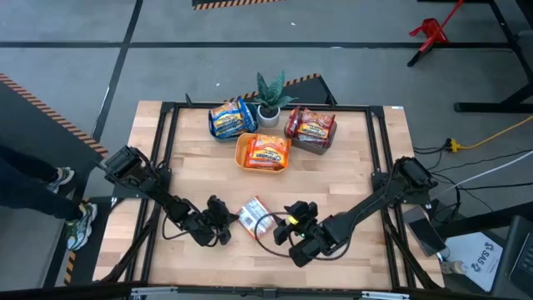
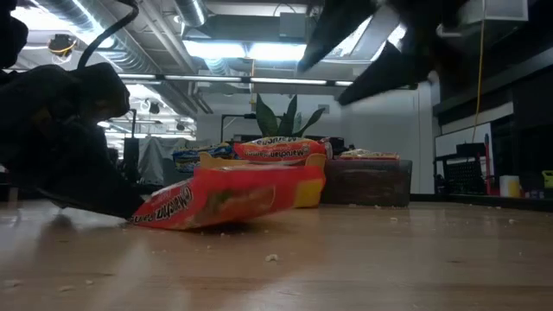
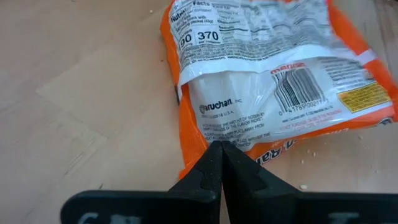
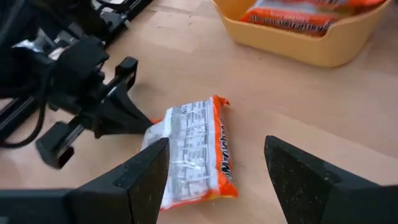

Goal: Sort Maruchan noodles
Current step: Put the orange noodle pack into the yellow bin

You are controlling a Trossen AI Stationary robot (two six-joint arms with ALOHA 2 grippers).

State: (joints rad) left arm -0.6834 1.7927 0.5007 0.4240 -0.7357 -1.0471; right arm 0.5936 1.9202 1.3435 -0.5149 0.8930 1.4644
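The left gripper [image 3: 221, 147] is squeezed tight with its tips touching the edge of an orange noodle packet [image 3: 273, 81], which lies flat on the wooden table [image 1: 350, 179] just ahead. The right gripper [image 4: 214, 162] hangs part open above that packet, holding nothing.

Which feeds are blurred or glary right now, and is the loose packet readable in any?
Low view: ceiling lights flare and both arms are dark silhouettes, yet the loose packet shows clearly. Left wrist view: the packet's far end is blurred, the print near the shut left gripper is readable. Right wrist view: blurred past the open right gripper.
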